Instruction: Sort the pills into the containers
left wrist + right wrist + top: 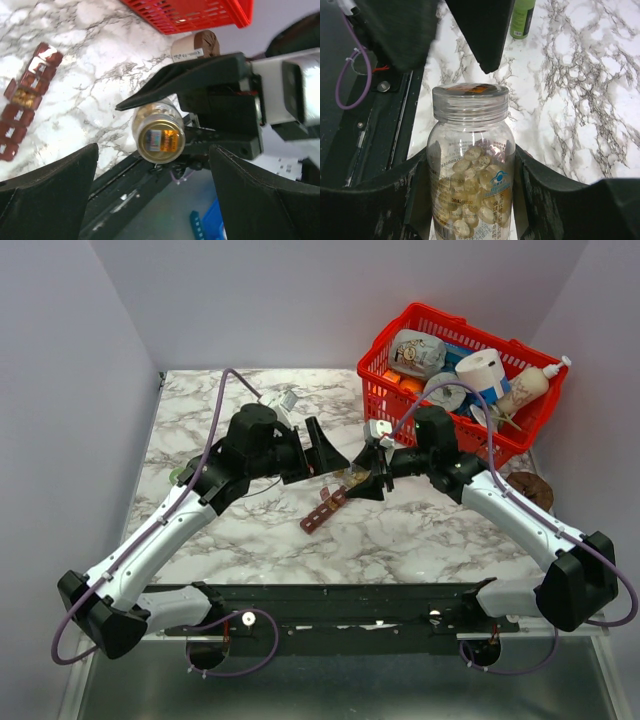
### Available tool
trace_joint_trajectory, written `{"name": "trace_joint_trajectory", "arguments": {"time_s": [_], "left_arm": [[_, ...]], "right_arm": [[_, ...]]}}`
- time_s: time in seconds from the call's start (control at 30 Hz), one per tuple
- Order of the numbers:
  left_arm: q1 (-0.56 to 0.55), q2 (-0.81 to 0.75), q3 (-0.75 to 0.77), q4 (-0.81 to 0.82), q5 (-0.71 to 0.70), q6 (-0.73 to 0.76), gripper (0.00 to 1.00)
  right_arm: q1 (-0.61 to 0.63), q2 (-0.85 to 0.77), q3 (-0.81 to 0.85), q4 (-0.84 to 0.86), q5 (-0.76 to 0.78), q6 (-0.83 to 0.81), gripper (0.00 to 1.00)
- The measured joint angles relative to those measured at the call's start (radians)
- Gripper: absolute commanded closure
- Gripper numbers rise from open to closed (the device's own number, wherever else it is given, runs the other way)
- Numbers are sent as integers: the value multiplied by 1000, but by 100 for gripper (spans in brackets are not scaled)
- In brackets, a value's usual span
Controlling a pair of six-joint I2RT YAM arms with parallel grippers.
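Observation:
My right gripper (368, 478) (471, 155) is shut on a clear bottle (470, 165) full of pale orange-tan pills (472, 175), held above the table with its clear screw cap (470, 102) toward the left arm. My left gripper (322, 448) (154, 167) is open and empty, its fingers spread on either side of the cap end (161, 136), a short way from it. The dark red-brown compartment strip (325, 510) (25, 102) lies on the marble below both grippers, one lid open. One compartment holds pills (22, 97).
A red mesh basket (385, 390) full of household items stands at the back right. A green bottle (522, 17) stands at the left, mostly hidden by the left arm in the top view. A brown disc (528, 488) sits by the right arm.

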Motion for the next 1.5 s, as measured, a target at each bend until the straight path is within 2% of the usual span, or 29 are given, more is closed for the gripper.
{"name": "trace_joint_trajectory", "arguments": {"time_s": [0.27, 0.33, 0.53, 0.57, 0.63, 0.67, 0.73, 0.77, 0.87, 1.0, 1.13, 1.3, 1.4, 1.5], "left_arm": [[-6, 50, 2, -29, -66, -169, 1], [-13, 72, 3, -30, -73, -189, 5], [-33, 100, 14, -34, -87, -216, 33], [-34, 101, 19, -34, -90, -217, 44], [-35, 101, 27, -31, -91, -216, 55], [-36, 101, 29, -27, -91, -218, 66], [-41, 101, 35, -24, -92, -215, 73], [-41, 101, 37, -24, -92, -214, 81], [-42, 101, 39, -29, -92, -202, 92], [-42, 105, 45, -31, -80, -157, 96], [-40, 123, 59, -13, -14, -8, 88], [-13, 173, 79, 17, 204, 352, 88], [-6, 250, 161, -75, 325, 603, 89], [-6, 316, 239, -175, 386, 792, 86]], "right_arm": [[0, 0, 0, -1, 13, -4, 93], [0, 0, 0, -1, 14, -4, 93], [0, 0, 0, -2, 16, -5, 93], [0, 0, 0, -2, 18, -6, 93], [0, 0, 0, -4, 20, -7, 93], [2, 0, 0, -6, 23, -8, 93], [4, 0, 0, -8, 25, -10, 93], [4, 0, 0, -8, 25, -10, 93], [5, 0, 0, -8, 26, -11, 93], [6, 0, 0, -8, 26, -13, 93], [6, 0, 0, -10, 24, -13, 93], [5, 0, 0, -59, 5, -13, 93], [4, 0, 0, -98, 6, -14, 93], [0, 1, -5, -126, 14, -23, 93]]}}
